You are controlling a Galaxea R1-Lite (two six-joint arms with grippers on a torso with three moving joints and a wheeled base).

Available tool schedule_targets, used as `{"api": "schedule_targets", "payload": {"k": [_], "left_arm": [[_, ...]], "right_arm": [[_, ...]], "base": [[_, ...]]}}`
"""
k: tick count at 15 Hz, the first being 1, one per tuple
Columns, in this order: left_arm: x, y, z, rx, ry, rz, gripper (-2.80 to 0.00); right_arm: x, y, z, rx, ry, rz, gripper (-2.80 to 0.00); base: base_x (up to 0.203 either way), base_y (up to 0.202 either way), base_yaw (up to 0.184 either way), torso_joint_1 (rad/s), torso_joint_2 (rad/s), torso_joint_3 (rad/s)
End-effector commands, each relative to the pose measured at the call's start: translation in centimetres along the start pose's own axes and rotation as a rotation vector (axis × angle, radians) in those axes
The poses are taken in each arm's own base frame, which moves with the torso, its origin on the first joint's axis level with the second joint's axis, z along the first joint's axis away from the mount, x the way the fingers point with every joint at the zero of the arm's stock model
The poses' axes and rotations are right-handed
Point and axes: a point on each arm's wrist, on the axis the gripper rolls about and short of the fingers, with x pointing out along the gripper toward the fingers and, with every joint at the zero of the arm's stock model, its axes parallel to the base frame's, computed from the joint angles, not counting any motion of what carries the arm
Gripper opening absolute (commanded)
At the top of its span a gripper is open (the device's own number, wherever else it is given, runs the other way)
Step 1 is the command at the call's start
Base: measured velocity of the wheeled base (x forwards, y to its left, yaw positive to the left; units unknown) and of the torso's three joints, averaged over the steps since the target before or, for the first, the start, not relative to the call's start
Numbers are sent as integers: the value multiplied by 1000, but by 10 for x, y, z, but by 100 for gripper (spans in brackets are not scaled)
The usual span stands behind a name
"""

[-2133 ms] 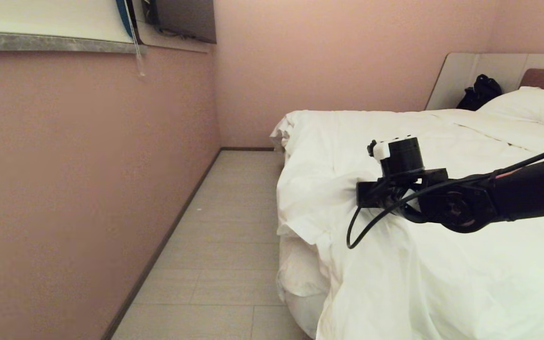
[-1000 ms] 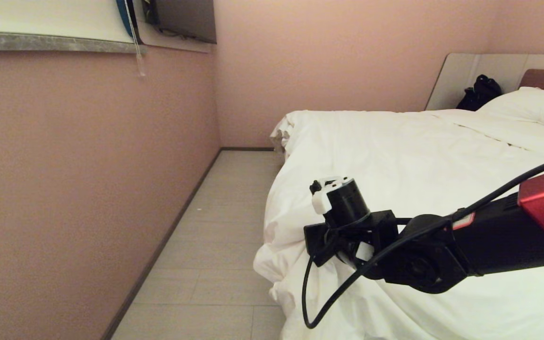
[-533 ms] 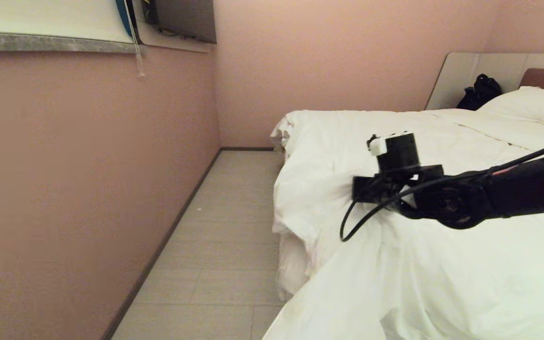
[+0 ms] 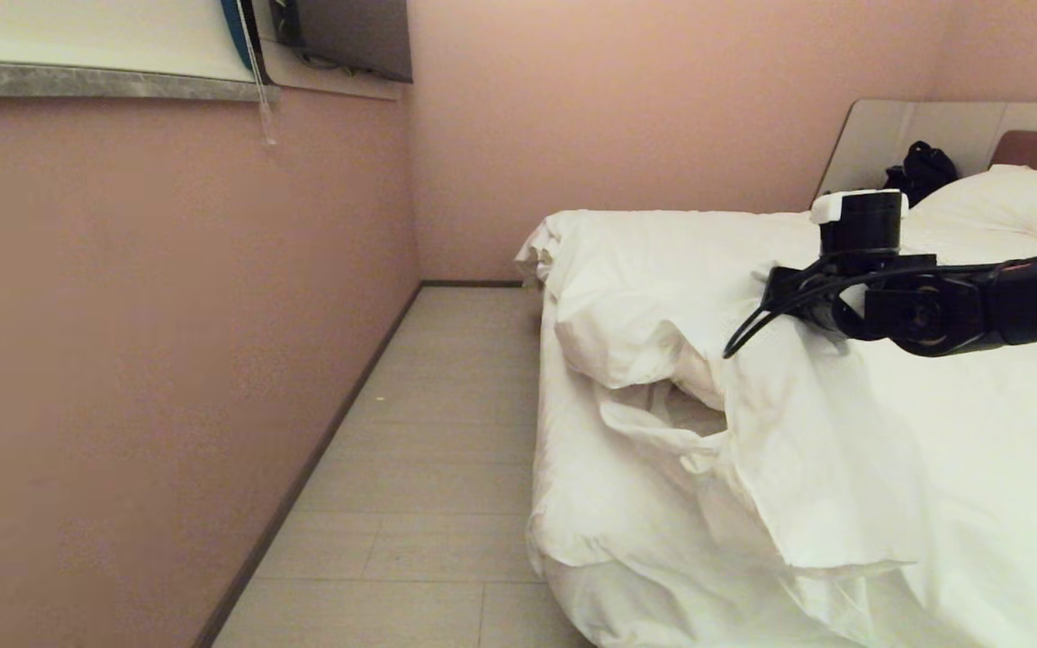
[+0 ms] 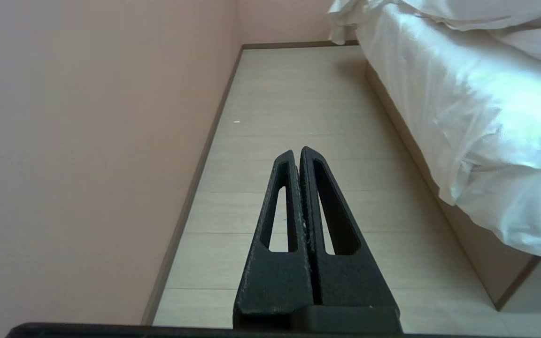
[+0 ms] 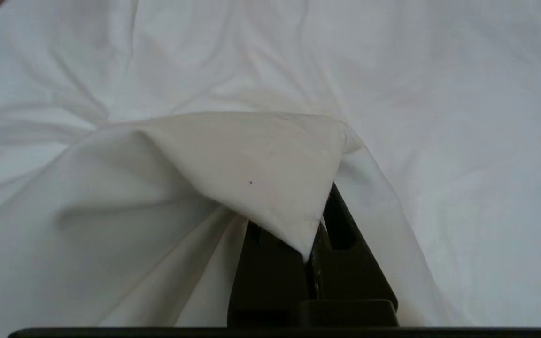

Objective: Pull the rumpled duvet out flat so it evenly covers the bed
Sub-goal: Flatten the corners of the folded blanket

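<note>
While the left gripper (image 5: 300,155) hangs with its fingers pressed together above the floor (image 4: 428,468) in the aisle beside the pink wall (image 4: 167,342), a window ledge (image 4: 104,81) runs along the upper left of the head view. At centre, the bed (image 5: 482,253) fills the right half of the frame, its duvet (image 4: 807,468) rumpled, one edge lifted clear of the mattress side. At right, the right gripper (image 6: 315,234), reaching in from the right edge, is clamped on a fold of that duvet and holds it raised over the bed. In the upper right corner a pillow (image 4: 1014,202) lies against the headboard (image 4: 951,126), a black bag (image 4: 919,171) beside it.
</note>
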Motion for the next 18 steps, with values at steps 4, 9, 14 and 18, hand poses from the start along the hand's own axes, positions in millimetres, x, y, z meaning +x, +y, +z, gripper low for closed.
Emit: {"api": "schedule_targets", "payload": {"k": [4, 9, 14, 18], "left_arm": [[0, 0, 0, 1, 0, -1, -280], [0, 0, 0, 1, 0, 0, -280], [0, 0, 0, 0, 0, 0, -280], [0, 0, 0, 0, 0, -1, -280]], "right_arm": [[48, -4, -38, -54, 73, -65, -280], [69, -2, -68, -93, 139, -71, -280], [60, -3, -62, -92, 187, -12, 0], [13, -12, -24, -41, 297, 164, 0]], "base": [[0, 0, 0, 0, 0, 0], [0, 0, 0, 0, 0, 0], [0, 0, 0, 0, 0, 0], [0, 0, 0, 0, 0, 0]]}}
